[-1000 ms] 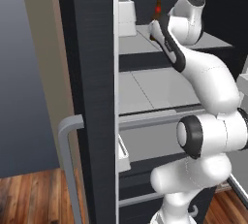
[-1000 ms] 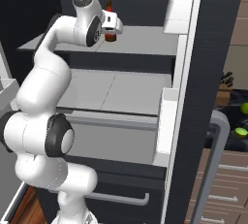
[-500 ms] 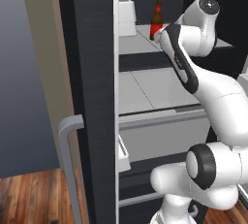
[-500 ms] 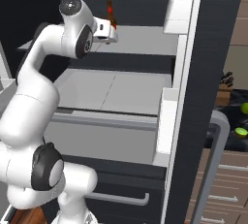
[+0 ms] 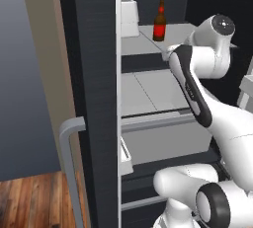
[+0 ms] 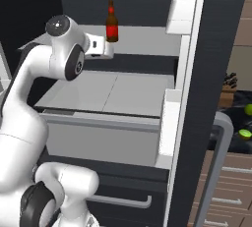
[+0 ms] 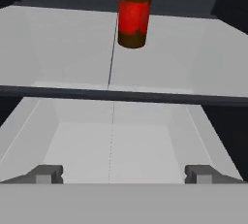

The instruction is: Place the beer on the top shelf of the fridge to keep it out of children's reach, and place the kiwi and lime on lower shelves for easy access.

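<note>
No readable text, brand, number or sign appears anywhere; the beer (image 7: pixel 134 12), upright on the top shelf (image 7: pixel 63 39) ahead of the open jaws, carries a plain red label with no lettering.

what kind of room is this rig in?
Looks like a rendered home kitchen: an open black fridge with pale grey shelves, a beer upright on its top shelf, wood floor, cupboard drawers on the right.
</note>
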Controlling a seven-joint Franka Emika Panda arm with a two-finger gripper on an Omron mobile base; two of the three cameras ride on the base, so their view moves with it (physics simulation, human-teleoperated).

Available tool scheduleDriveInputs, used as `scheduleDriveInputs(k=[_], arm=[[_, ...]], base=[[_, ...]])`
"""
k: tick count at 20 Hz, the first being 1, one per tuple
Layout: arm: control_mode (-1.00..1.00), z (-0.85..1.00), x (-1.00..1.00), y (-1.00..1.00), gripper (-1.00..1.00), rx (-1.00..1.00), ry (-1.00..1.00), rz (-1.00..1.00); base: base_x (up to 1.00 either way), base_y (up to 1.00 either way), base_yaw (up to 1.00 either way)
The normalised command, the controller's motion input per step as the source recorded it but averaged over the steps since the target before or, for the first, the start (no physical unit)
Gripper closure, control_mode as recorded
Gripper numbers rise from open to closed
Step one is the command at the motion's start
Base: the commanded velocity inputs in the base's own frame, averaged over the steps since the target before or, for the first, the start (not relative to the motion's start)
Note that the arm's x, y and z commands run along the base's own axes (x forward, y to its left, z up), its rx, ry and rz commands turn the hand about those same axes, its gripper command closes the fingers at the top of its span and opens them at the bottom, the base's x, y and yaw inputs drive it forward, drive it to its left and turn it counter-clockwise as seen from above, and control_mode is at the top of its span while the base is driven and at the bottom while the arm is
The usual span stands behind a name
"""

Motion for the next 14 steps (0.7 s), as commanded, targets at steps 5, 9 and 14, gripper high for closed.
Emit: scheduleDriveInputs(k=[5, 9, 14], arm=[[-1.0, -0.17, -0.46, 0.02, -1.0, -0.01, 0.0, 0.0], [-1.0, -0.19, -0.44, 0.08, -1.0, -0.03, 0.0, 0.0], [-1.0, -0.13, -0.34, 0.14, -1.0, -0.04, 0.0, 0.0]], base=[[0.0, 0.0, 0.0], [0.0, 0.0, 0.0], [0.0, 0.0, 0.0]])
